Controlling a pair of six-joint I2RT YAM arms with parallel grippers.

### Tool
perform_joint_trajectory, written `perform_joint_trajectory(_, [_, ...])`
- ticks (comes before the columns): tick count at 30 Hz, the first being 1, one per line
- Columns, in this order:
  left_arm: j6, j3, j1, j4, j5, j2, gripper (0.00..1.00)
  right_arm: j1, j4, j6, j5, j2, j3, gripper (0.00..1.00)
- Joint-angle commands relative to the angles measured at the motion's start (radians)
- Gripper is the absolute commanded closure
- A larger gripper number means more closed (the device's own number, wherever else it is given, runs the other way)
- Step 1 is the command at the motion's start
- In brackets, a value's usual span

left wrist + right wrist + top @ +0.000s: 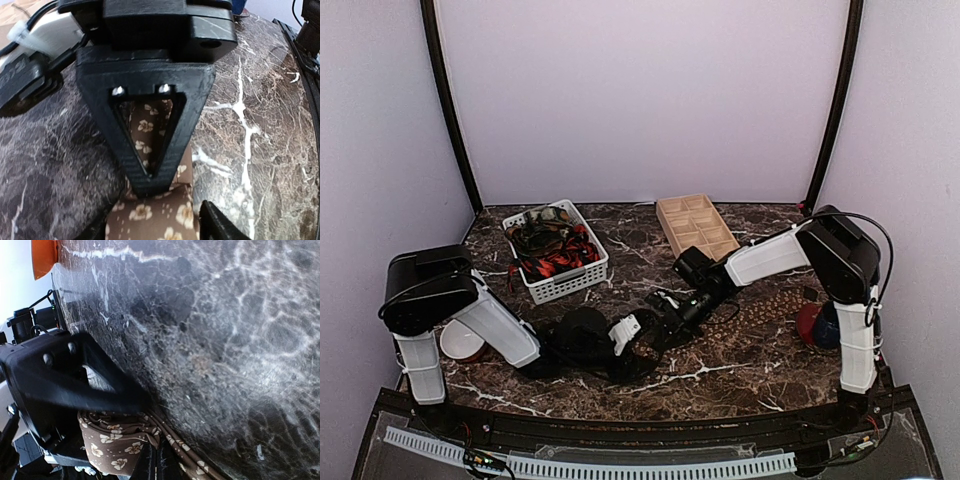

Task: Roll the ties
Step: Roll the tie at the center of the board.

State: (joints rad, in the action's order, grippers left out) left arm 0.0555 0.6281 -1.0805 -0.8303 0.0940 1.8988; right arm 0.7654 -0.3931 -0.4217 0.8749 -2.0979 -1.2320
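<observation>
The brown tie (760,305) with tan flowers lies across the marble table from the centre toward the right. My two grippers meet at its left end. My left gripper (625,335) is closing on the bunched end of the tie (150,212), which fills the gap between its fingers (220,225). My right gripper (662,316) is shut on the same tie next to the bunch (115,440); its strip runs off past my closed fingertips (159,465). The right gripper's triangular finger (150,165) stands on the tie just ahead of my left jaws. Other ties (555,255), red-and-black and dark, fill the white basket.
The white basket (582,282) stands at the back left and a wooden divided tray (695,225) at the back centre. A white bowl (460,342) sits by the left arm's base. A red and blue object (817,325) sits by the right arm's base.
</observation>
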Motion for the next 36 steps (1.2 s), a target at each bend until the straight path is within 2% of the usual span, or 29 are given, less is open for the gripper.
perform_joint_trajectory(1, [0.028, 0.033, -0.009, 0.006, -0.014, 0.040, 0.52, 0.000, -0.008, -0.012, -0.091, -0.003, 0.020, 1.00])
perform_joint_trajectory(4, [0.006, 0.025, -0.009, 0.085, -0.044, 0.020, 0.65, -0.001, -0.011, -0.023, -0.085, 0.019, 0.007, 1.00])
perform_joint_trajectory(8, [-0.065, -0.026, -0.009, 0.195, -0.070, -0.054, 0.70, -0.014, -0.026, -0.039, -0.059, 0.069, -0.023, 0.73])
perform_joint_trajectory(11, [-0.101, -0.034, -0.009, 0.282, -0.075, -0.090, 0.70, -0.019, -0.033, -0.043, 0.021, 0.084, -0.067, 0.59])
perform_joint_trajectory(14, [-0.102, -0.013, -0.009, 0.327, -0.063, -0.087, 0.70, -0.008, -0.055, -0.043, 0.087, 0.068, -0.119, 0.55])
perform_joint_trajectory(18, [-0.076, 0.014, -0.009, 0.338, -0.043, -0.074, 0.69, 0.030, -0.119, 0.001, 0.109, 0.030, -0.166, 0.54])
perform_joint_trajectory(30, [-0.062, 0.025, -0.009, 0.338, -0.043, -0.057, 0.68, 0.067, -0.148, 0.035, 0.076, -0.047, -0.161, 0.59])
perform_joint_trajectory(33, [-0.065, 0.025, -0.009, 0.338, -0.044, -0.055, 0.68, 0.072, -0.147, 0.038, 0.062, -0.064, -0.168, 0.72])
perform_joint_trajectory(36, [-0.068, 0.025, -0.009, 0.341, -0.049, -0.055, 0.67, 0.070, -0.148, 0.047, 0.047, -0.065, -0.156, 0.99])
